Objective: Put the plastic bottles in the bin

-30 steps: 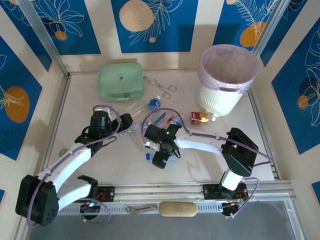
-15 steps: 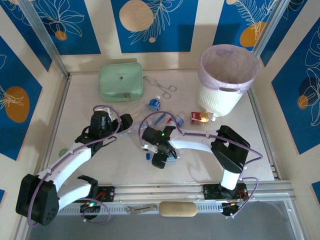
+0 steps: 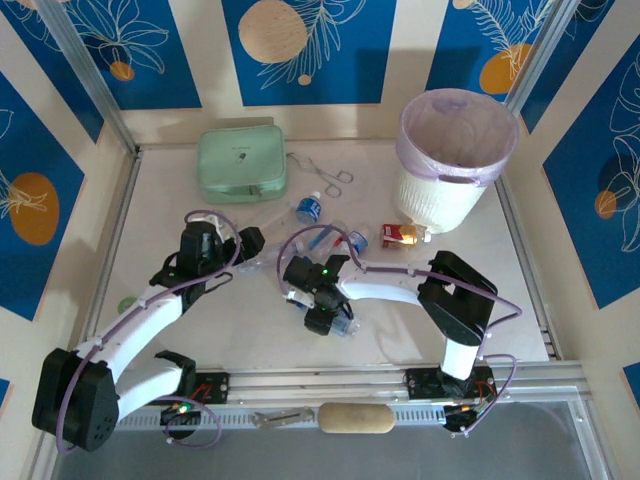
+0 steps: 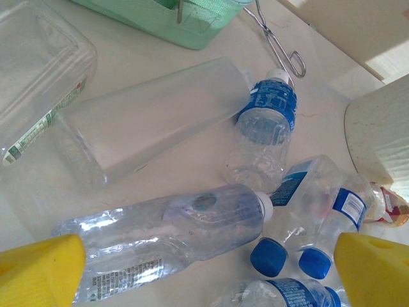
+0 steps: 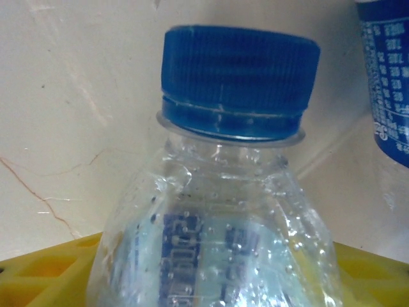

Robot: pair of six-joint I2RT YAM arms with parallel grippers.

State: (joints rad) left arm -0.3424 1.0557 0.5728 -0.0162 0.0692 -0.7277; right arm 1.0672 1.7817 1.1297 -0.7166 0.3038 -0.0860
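Pickup: a blue-capped bottle [image 5: 238, 83] is straddled by the right end effector [image 3: 325, 320] (clamped or not cannot be told; left end effector [image 4: 204, 272] spread). Carriage to the bin [image 3: 440, 205] is needed.

At least six plastic bottles [image 4: 262, 128]; one bin [image 3: 440, 205]; one mint case [image 3: 240, 160]; one red-labelled bottle; one forceps [image 3: 325, 172].

Bright, even light falls from overhead on the table [image 3: 250, 335], leaving only faint, soft shadows at the foot of the bin [image 3: 445, 205]. In the left wrist view a washed-out patch of glare lies just beyond the bin, and the clear bottles [image 4: 192, 224] near it carry soft glints. The right wrist view is dimmer, and its bottle [image 5: 223, 211] sits too close for crisp focus.
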